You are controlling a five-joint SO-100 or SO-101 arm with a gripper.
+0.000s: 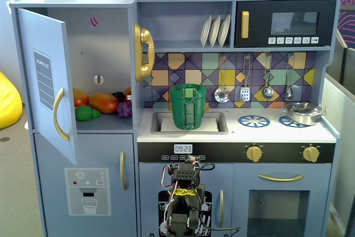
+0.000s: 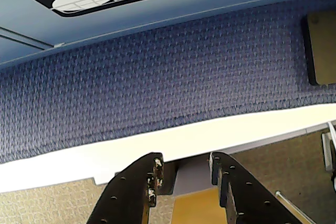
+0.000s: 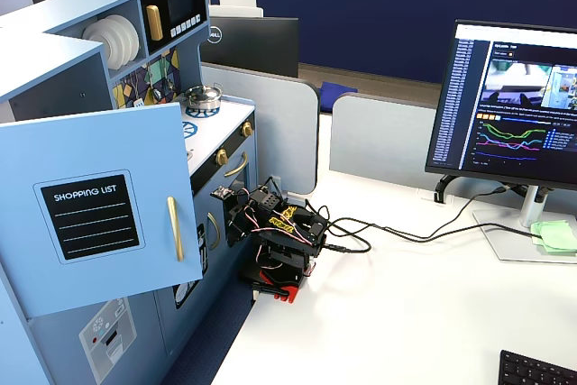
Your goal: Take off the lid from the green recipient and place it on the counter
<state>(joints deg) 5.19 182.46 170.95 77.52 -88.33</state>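
One green recipient (image 1: 188, 107) is seen standing upright in the recessed sink (image 1: 161, 126) of the toy kitchen, at the left part of the counter (image 1: 238, 132) in a fixed view. Its lighter green strap handle faces the camera. The lid (image 1: 188, 86) is seated on top of the recipient, level with its rim, and is touched by nothing. To the right of the sink, two blue burner rings are printed on the counter; the nearer ring (image 1: 253, 120) is bare, and a silver pan (image 1: 303, 112) is placed on the far right ring. Ladles and a spatula are hung on the tiled back wall above the counter. To the left, the cupboard door (image 1: 47, 81) is swung open and toy fruit (image 1: 97, 104) is shown on its shelf.

The arm (image 3: 275, 236) is folded low on the white table, just beside the kitchen's lower front and well below the counter. In the wrist view, the gripper (image 2: 184, 169) is pointed toward blue carpet and the table edge; its jaws are parted with a clear gap, and nothing is held between them. A monitor (image 3: 514, 105) is set on the table well apart from the arm.
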